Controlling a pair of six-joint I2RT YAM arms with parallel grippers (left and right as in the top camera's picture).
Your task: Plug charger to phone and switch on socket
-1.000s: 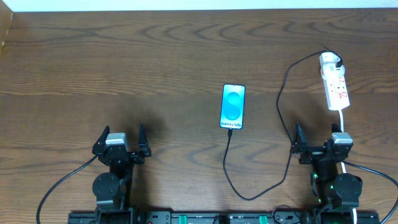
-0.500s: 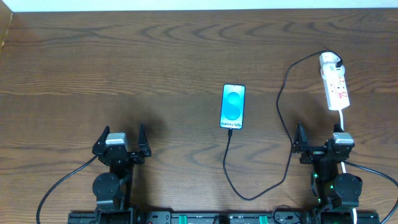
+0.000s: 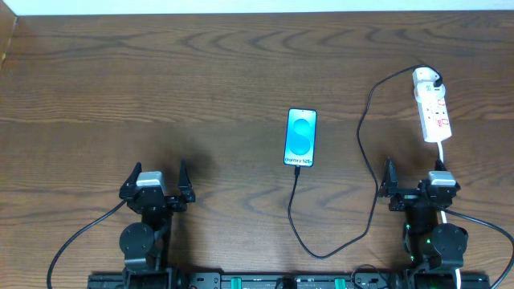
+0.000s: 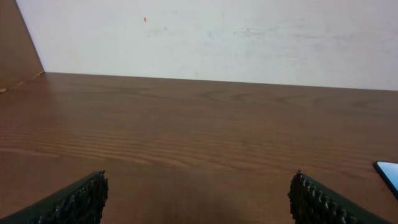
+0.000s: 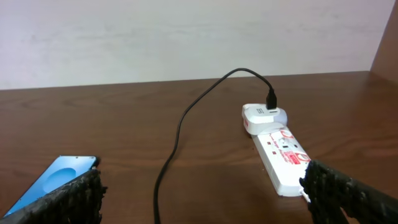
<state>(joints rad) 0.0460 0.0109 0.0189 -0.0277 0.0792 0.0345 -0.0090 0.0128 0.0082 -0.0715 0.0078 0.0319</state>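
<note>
While both jaws gape empty, a hard press may skid the narrow white power strip (image 3: 434, 115) — tugging the thin black cable (image 3: 359, 132).

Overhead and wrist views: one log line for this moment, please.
left gripper open, empty | right gripper open, empty | charger tip at phone bottom edge | socket apart from both grippers

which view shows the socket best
The right wrist view: the socket is close and large there, with its red marks and white plug clear. Overhead shows the socket whole but small, far right. The left wrist view misses it.
</note>
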